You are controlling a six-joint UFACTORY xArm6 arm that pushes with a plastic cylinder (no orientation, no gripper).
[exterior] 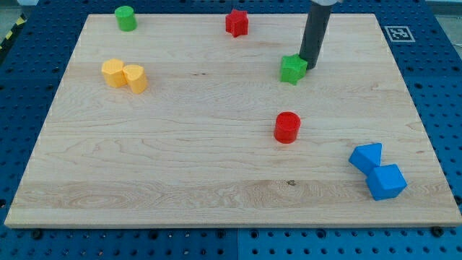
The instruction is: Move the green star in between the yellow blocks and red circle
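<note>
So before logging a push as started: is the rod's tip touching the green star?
Touching, it seems: in the camera view my tip sits against the green star at its right edge, with no gap showing between them.

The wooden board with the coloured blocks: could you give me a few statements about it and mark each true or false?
1. My tip is right beside the green star block, on its right in the view. True.
2. The two yellow blocks sit far apart. False: they touch each other, at the view's left.
3. The red cylinder block lies below the green star block in the view. True.
4. The two blue blocks are at the view's top left. False: they are at the bottom right.
5. The green cylinder block and the red star block stand near the board's top edge. True.
</note>
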